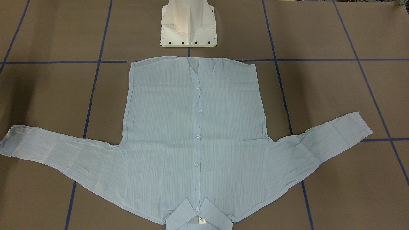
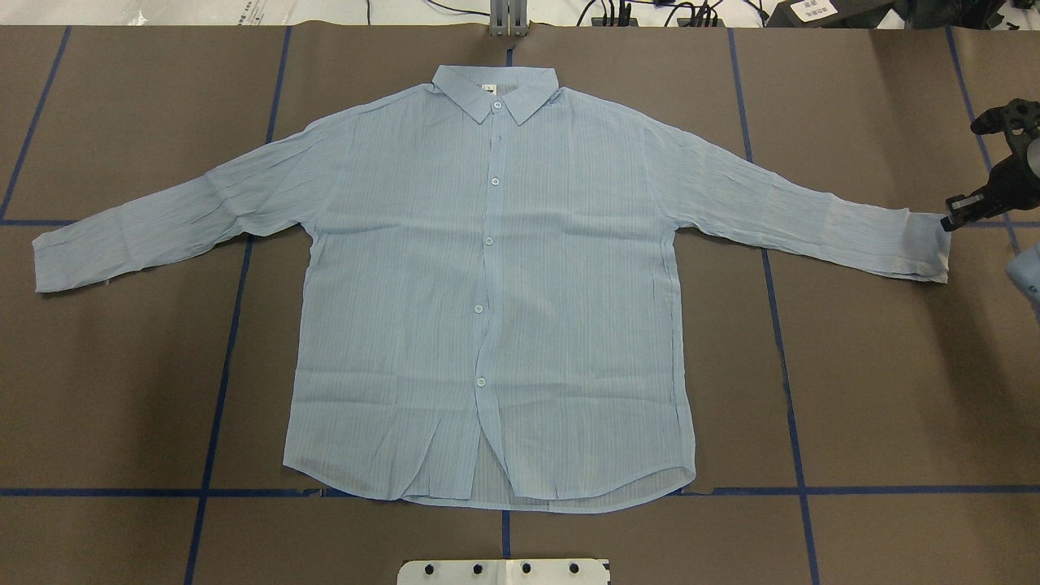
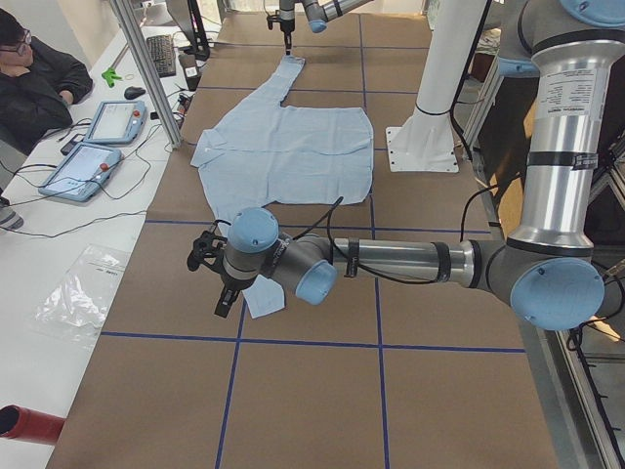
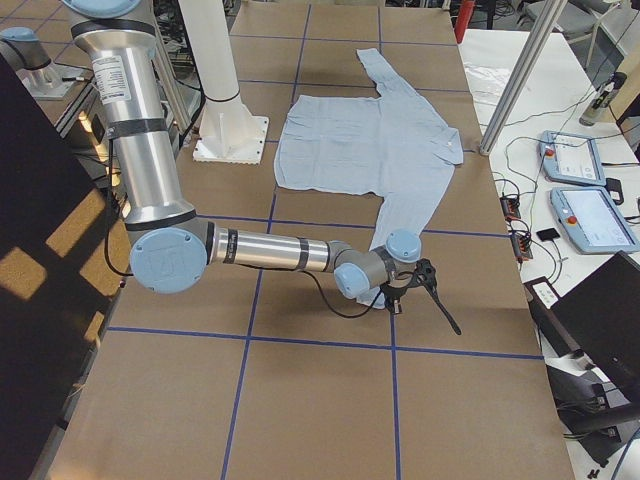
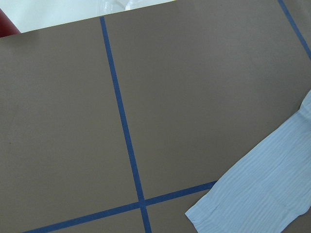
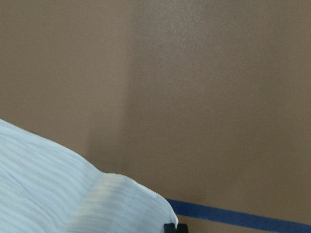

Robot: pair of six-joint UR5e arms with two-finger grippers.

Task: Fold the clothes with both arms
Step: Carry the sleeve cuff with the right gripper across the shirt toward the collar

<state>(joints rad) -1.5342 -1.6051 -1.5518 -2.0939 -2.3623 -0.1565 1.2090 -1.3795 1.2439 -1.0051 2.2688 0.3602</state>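
Observation:
The light blue striped shirt [image 2: 487,284] lies flat and buttoned on the brown table, collar away from the robot's base and both sleeves spread out. My right gripper [image 2: 971,175] stands shut at the table's right edge. Its two black fingers pinch the end of the right-hand cuff [image 2: 926,248], and the right wrist view shows that cuff [image 6: 73,194] with the fingertips [image 6: 175,227] at its corner. My left gripper [image 3: 213,283] hovers just beyond the other cuff [image 3: 264,298]; it is open. The left wrist view shows that cuff [image 5: 257,194].
Blue tape lines [image 2: 227,341] grid the table. The white pedestal [image 1: 188,25] stands just behind the shirt's hem. A person [image 3: 39,78] sits at a side bench with two teach pendants [image 3: 93,147]. A red object [image 3: 24,425] and a plastic bag [image 3: 83,293] lie there too.

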